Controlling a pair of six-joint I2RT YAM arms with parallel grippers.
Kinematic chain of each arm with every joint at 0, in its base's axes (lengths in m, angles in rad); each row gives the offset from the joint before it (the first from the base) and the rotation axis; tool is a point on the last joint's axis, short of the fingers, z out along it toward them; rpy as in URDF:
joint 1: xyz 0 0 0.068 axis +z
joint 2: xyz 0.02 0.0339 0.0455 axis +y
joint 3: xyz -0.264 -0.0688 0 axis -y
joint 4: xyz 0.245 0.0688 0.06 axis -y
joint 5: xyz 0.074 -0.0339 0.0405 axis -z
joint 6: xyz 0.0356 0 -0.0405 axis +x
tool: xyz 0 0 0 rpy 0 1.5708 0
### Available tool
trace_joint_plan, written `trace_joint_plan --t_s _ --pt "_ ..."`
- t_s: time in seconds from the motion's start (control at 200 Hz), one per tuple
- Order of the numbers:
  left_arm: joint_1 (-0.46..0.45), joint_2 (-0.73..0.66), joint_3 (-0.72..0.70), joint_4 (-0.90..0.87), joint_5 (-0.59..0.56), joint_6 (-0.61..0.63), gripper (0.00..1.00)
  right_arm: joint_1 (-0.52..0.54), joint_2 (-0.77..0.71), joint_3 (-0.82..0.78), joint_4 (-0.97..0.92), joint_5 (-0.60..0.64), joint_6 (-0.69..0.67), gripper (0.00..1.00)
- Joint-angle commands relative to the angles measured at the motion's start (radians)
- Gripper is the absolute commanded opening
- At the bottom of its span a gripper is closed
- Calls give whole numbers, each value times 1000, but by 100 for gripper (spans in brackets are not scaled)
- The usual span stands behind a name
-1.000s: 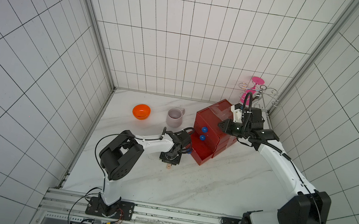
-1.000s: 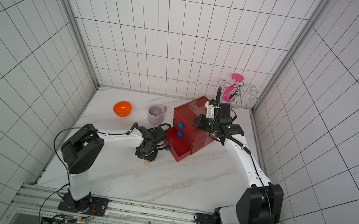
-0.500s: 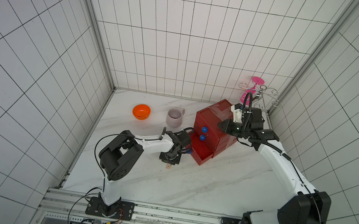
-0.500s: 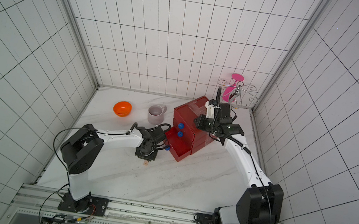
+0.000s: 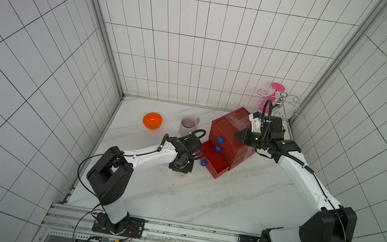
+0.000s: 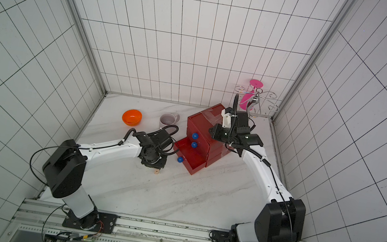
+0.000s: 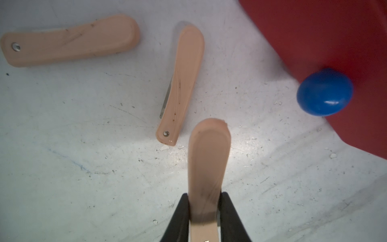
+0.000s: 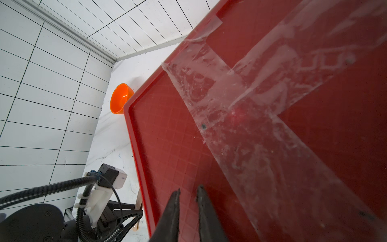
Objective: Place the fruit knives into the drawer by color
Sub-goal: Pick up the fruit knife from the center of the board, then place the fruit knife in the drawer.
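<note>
Top views: white marbled table (image 5: 227, 200), two arms over it.
Drawer: red chest (image 5: 227, 127) at back right of table, 3 stacked drawers. Bottom one (image 5: 217, 163) stands pulled out, upper two shut. Clear tape (image 8: 240, 109) crosses the top.
Right gripper: (image 8: 189, 188) over taped top, jaws a narrow slit apart, nothing between.
Left gripper: (image 7: 205, 193) low over table just beside bottom drawer, clamped on held knife (image 7: 208, 155).
Mug: 1, pale mauve (image 5: 187, 125), near drawer.
Bowl: 1, orange (image 5: 152, 120), left of mug.
Knives: 3 seen, all peach-pink, round-ended. 1 held, sticking out past the jaws. 2 flat on table, apart: near knife (image 7: 181, 83) with a metal blade edge showing, far knife (image 7: 71, 40). Rivet at one end of both.
Knobs: 3, blue balls (image 5: 220, 139), one per drawer.
</note>
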Motion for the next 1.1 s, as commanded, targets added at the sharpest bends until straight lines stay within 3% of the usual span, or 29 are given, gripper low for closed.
trace_joint_plan --t_s 0.0,0.66,1.095 --pt "15 -22 46 43 53 -23 22 19 107 -124 -387 19 16 19" --pt "40 124 248 263 219 -163 22 18 95 -145 -385 27 8 19" --pt "39 204 276 354 228 -237 22 18 84 -163 -385 30 8 19"
